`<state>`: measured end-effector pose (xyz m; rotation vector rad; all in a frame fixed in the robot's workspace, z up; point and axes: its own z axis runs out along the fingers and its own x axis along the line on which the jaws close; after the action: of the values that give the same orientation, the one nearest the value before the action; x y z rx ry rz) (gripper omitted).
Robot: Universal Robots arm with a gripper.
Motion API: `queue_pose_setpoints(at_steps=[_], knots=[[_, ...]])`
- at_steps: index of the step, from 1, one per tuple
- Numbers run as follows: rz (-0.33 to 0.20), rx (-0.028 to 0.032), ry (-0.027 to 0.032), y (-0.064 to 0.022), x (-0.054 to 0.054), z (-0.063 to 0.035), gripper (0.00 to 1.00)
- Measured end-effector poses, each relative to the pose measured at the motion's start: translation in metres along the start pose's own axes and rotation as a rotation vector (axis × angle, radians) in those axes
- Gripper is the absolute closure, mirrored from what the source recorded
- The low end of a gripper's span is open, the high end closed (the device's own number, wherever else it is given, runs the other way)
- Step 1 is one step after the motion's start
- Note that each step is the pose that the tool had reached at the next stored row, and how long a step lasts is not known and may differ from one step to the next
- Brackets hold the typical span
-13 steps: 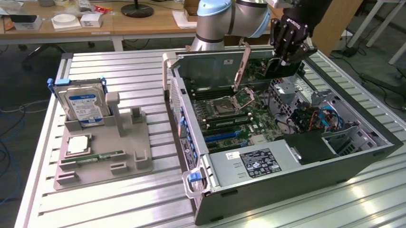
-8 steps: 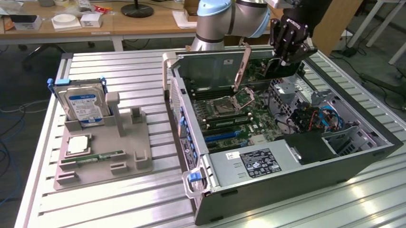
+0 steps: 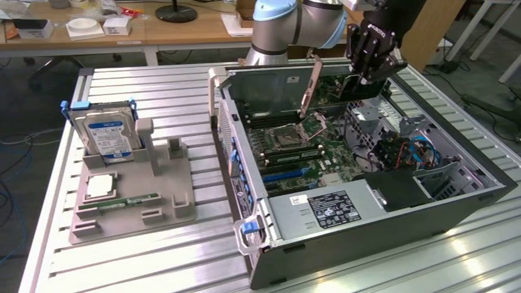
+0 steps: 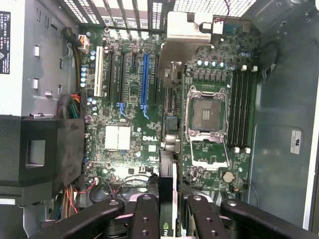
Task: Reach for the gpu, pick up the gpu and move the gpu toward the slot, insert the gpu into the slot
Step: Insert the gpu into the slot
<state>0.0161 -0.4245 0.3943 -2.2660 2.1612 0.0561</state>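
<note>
The end effector (image 3: 368,74) is clenched on the gpu (image 3: 358,91), which hangs on edge directly beneath it over the open computer case (image 3: 391,227). The gpu's long axis runs parallel to the blue slot (image 4: 145,79), which lies below the end effector, offset sideways.

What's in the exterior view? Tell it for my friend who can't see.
A robot gripper holds the gpu over an open computer case, above its motherboard. On the exterior view's left, a grey tray holds a hard drive.
</note>
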Motion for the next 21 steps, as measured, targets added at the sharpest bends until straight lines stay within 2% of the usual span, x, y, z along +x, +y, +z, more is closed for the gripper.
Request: queue_pose_setpoints(at_steps=[16, 20, 21], knots=[[0.000, -0.0001, 0.0000, 0.0000, 0.0000, 0.0013, 0.73], [0.057, 0.0018, -0.0005, -0.0001, 0.0000, 0.0017, 0.73], [0.058, 0.0018, -0.0004, -0.0001, 0.0000, 0.0017, 0.73]])
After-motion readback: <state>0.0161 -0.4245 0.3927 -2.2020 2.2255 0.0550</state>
